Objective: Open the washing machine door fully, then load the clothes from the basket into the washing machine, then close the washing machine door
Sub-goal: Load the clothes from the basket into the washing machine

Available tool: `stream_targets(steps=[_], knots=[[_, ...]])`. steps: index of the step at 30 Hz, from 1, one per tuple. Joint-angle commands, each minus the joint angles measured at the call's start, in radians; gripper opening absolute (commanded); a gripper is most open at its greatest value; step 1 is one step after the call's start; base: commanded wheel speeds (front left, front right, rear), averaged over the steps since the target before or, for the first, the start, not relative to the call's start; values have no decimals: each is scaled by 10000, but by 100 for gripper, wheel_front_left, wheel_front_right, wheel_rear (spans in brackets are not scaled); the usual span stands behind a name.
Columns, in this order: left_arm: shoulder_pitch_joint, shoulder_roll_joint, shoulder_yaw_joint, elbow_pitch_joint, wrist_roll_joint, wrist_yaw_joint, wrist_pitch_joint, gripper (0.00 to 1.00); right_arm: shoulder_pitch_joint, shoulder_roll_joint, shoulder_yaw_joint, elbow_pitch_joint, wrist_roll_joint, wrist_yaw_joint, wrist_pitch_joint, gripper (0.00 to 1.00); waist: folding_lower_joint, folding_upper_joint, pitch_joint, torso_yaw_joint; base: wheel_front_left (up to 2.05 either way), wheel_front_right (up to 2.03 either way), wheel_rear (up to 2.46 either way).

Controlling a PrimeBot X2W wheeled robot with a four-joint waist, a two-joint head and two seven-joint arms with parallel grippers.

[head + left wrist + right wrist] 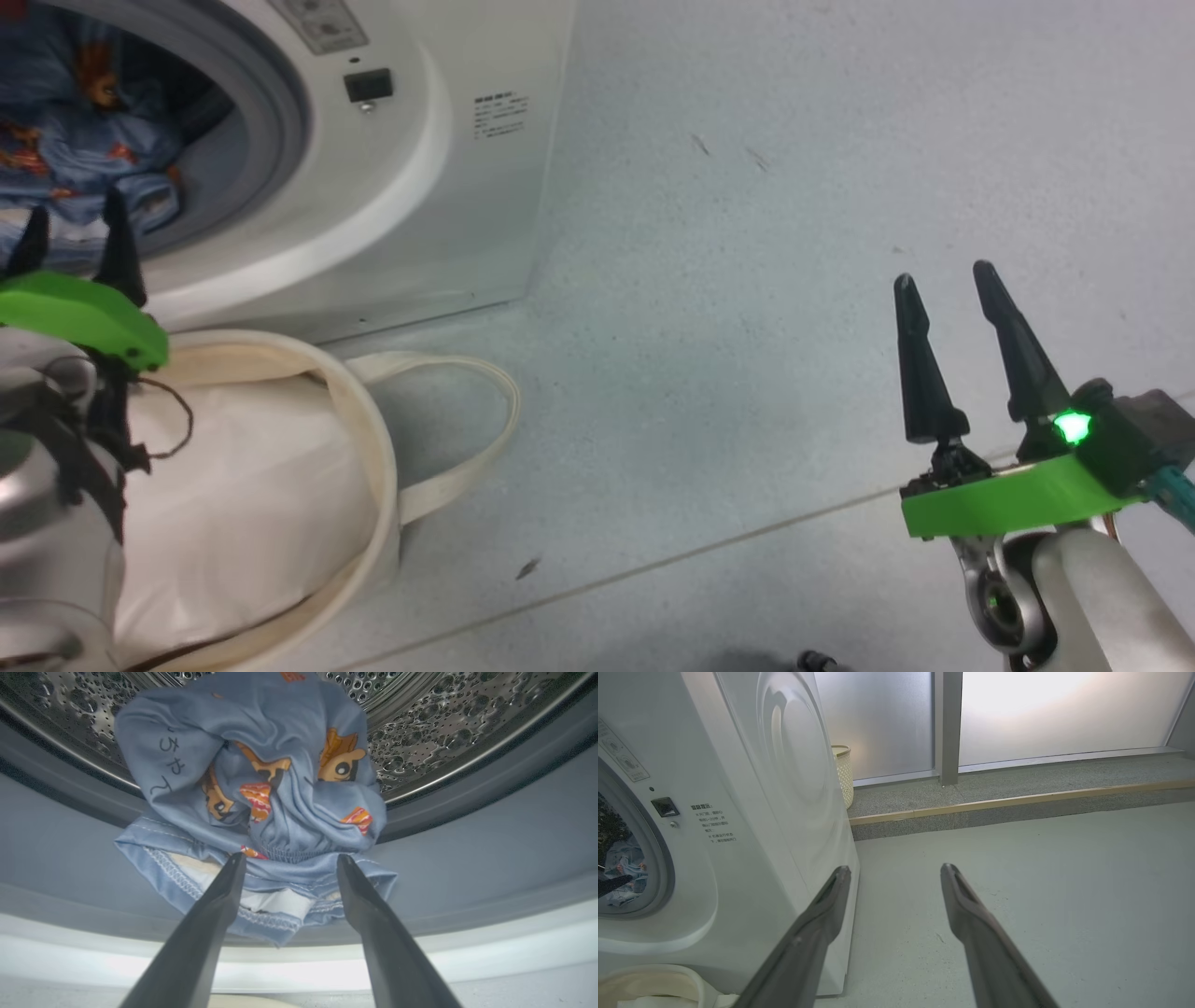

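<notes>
Hovering at the washing machine, our left gripper gaped wide facing the clothes; our right gripper hung wide over the floor

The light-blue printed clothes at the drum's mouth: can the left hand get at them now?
Probably yes. The open left hand points straight at the light-blue printed clothes lying over the grey rubber ring, and nothing stands between.

Bright, diffuse daylight through frosted windows, with glare there. Floor evenly lit, shadows soft. Wrist views bow at edges; near fingers blurred.
</notes>
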Motion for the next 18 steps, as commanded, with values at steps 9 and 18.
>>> stream_targets(steps=[9,18], knots=[[-1397,910,187,853,-137,671,725,100,-146,33,-35,-568,-205,75,-122,100,-2,0,712,-333,0,0,0],[-1719,1018,-179,1023,88,1350,1665,0,-134,113,-114,-706,-282,75,-122,100,-2,0,944,-417,0,0,0]])
